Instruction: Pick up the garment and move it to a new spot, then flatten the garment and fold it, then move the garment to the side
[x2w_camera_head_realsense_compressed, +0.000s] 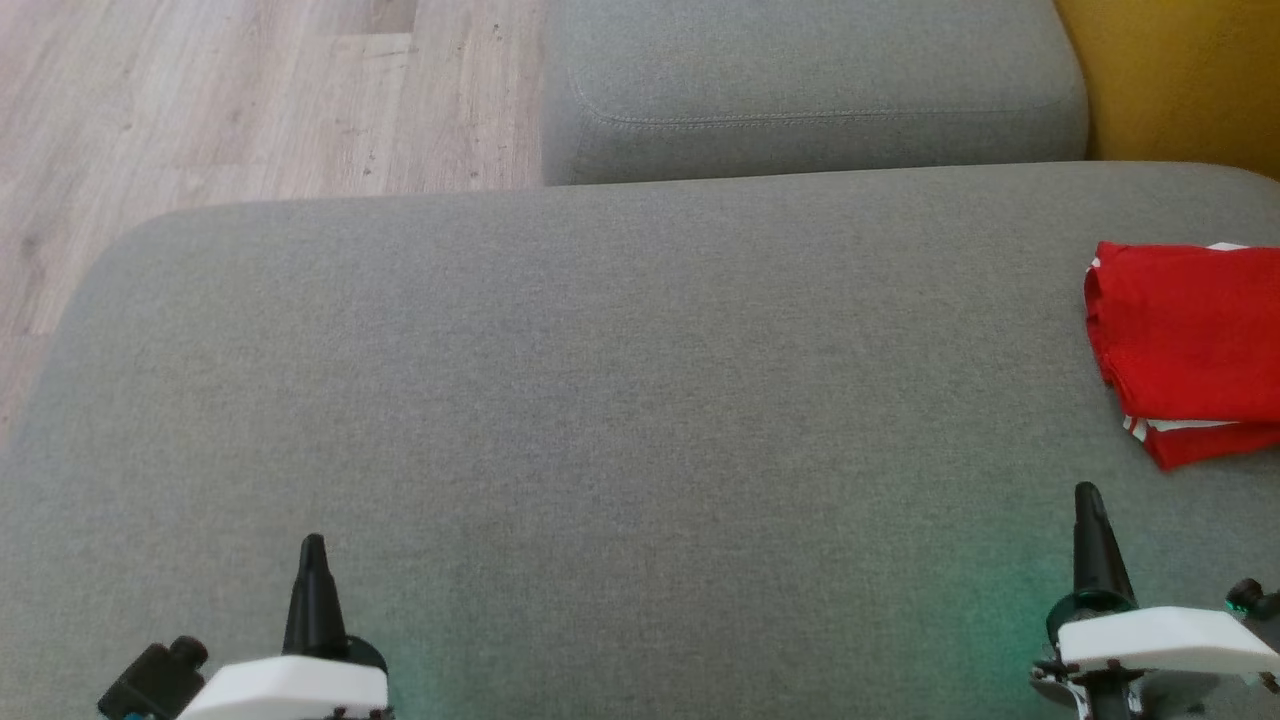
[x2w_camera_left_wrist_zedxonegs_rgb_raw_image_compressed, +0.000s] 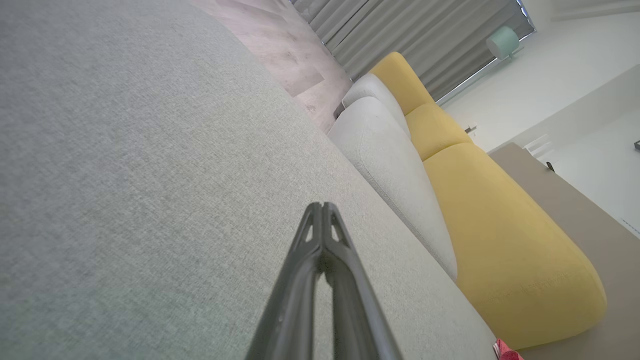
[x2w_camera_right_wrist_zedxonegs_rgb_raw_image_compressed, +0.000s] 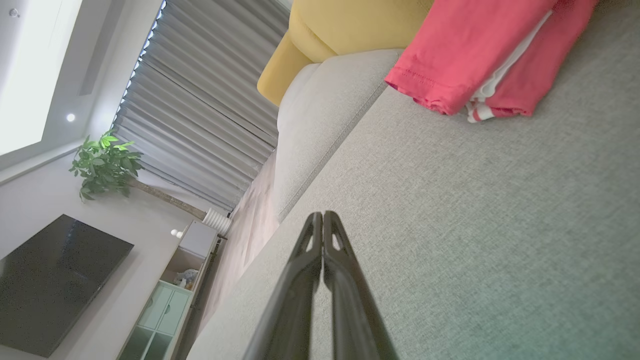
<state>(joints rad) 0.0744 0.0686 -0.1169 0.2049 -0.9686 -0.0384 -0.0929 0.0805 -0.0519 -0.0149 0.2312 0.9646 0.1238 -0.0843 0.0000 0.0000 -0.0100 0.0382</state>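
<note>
Folded red garment (x2w_camera_head_realsense_compressed: 1190, 350) lies at the right edge of the head frame, on the big grey seat cushion (x2w_camera_head_realsense_compressed: 600, 380), cut off by the frame border. White striped trim shows at its lower left corner. Right gripper (x2w_camera_head_realsense_compressed: 1087, 500) sits lower right, below the garment and a bit left of it, near but apart, fingers pointing up-frame. Left gripper (x2w_camera_head_realsense_compressed: 313, 548) is lower left, well apart from the garment, with the wide cushion between them. Both grippers are closed: in each wrist view the two dark fingers meet tip to tip, with bare cushion behind them. Right wrist view puts the right gripper (x2w_camera_right_wrist_zedxonegs_rgb_raw_image_compressed: 322, 216) at bottom centre and the garment (x2w_camera_right_wrist_zedxonegs_rgb_raw_image_compressed: 465, 45) at upper right, looking pinker, with stacked layers and a white inner fold visible at its edge. It also has a plant (x2w_camera_right_wrist_zedxonegs_rgb_raw_image_compressed: 102, 162), grey curtains (x2w_camera_right_wrist_zedxonegs_rgb_raw_image_compressed: 200, 115) and a dark TV (x2w_camera_right_wrist_zedxonegs_rgb_raw_image_compressed: 50, 285) on the left. Left wrist view has the left gripper (x2w_camera_left_wrist_zedxonegs_rgb_raw_image_compressed: 322, 206) at bottom centre, a yellow sofa section (x2w_camera_left_wrist_zedxonegs_rgb_raw_image_compressed: 500, 240) on the right, and a red sliver of the garment (x2w_camera_left_wrist_zedxonegs_rgb_raw_image_compressed: 506, 351) at the bottom edge. Head view adds the wood floor (x2w_camera_head_realsense_compressed: 200, 100) at upper left.
</note>
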